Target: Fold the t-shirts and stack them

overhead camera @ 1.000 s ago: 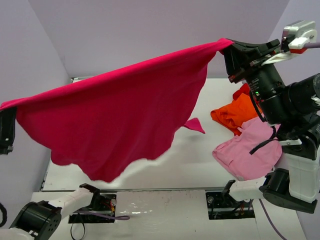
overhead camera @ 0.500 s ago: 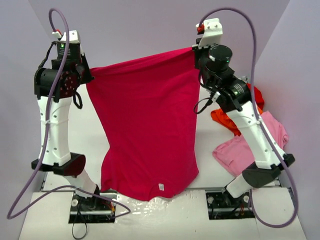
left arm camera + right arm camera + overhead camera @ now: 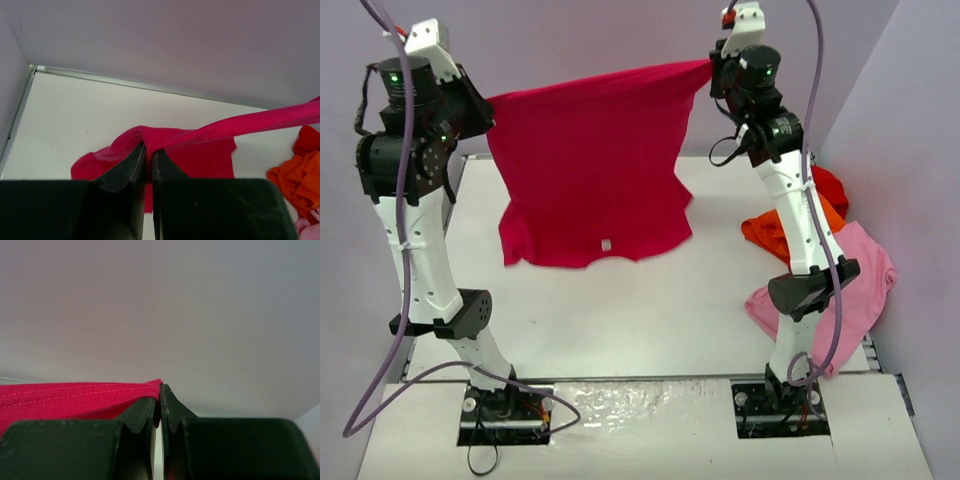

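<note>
From above, we hold the raspberry-red t-shirt (image 3: 590, 160) spread in the air between the left gripper (image 3: 485, 112) and the right gripper (image 3: 710, 72), each clamped tight on a hem corner. Its neck tag (image 3: 605, 243) hangs lowest, over the far part of the table (image 3: 620, 320). The orange shirt (image 3: 770, 232), the pale pink shirt (image 3: 865, 285) and the bright red shirt (image 3: 830, 188) lie heaped by the right arm. To lay the held shirt flat, we judge both arms should lower and draw toward us together, hem taut and level. In the left wrist view, the jaws are shut on a bunched fold, and the collar end seems to rest on the table, so we should drag gently rather than drop. In the right wrist view, the jaws pinch the stitched hem at its very end, a thin bite, so we avoid jerks.
</note>
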Robot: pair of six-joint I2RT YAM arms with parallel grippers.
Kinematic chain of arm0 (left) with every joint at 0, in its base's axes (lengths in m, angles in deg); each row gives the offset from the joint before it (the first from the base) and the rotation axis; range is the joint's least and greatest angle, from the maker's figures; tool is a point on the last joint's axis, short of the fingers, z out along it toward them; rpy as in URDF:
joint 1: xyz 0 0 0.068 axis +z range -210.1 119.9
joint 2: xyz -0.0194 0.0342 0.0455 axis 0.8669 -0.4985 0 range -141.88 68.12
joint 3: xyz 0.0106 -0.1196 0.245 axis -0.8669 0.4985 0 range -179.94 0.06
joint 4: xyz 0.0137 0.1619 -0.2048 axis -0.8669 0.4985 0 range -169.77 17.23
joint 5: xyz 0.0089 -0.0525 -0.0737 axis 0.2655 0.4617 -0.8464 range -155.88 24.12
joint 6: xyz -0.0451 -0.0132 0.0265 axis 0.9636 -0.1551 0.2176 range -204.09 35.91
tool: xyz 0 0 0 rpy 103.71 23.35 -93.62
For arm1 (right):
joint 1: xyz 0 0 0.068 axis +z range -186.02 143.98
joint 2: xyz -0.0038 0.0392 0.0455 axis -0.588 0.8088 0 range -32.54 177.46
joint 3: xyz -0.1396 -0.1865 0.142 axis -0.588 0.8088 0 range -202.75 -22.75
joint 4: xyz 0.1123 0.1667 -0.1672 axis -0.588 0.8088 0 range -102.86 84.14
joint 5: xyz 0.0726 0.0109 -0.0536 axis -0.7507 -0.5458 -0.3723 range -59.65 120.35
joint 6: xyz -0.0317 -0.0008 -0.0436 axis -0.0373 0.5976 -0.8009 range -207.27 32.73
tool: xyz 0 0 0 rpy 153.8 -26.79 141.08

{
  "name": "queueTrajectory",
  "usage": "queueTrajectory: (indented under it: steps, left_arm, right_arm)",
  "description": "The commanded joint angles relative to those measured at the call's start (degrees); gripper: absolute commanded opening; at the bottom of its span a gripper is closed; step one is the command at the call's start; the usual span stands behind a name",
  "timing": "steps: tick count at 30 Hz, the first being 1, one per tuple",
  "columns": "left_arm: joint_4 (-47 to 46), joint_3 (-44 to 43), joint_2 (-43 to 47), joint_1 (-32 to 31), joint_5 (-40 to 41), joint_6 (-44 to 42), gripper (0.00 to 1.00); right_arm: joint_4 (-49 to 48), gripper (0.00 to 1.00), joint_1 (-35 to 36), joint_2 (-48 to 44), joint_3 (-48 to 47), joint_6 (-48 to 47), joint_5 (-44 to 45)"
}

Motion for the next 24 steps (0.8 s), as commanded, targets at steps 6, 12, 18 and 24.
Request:
queueTrajectory:
  steps: [6, 12, 18, 24]
  left_arm:
    - [-4.34, 9.7, 14.86, 1.09, 1.82, -1.21, 0.0]
    - [-7.47, 27.88, 26.39, 0.83, 5.09, -2.04, 0.0]
    - [-4.79, 39.03, 34.18, 0.47, 7.65, -2.3, 0.0]
    - [-4.83, 46.87, 39.6, 0.38, 10.42, -3.12, 0.0]
  right_arm:
    - [-9.71, 0.0, -2.69, -18.78, 18.88, 3.59, 4.39]
    - [-6.68, 0.0, -2.0, -31.75, 41.29, 13.09, 1.26]
    - [0.49, 0.0, 0.81, -41.93, 52.13, 15.58, 3.93]
    - [7.54, 0.0, 1.0, -44.89, 49.74, 16.27, 5.48]
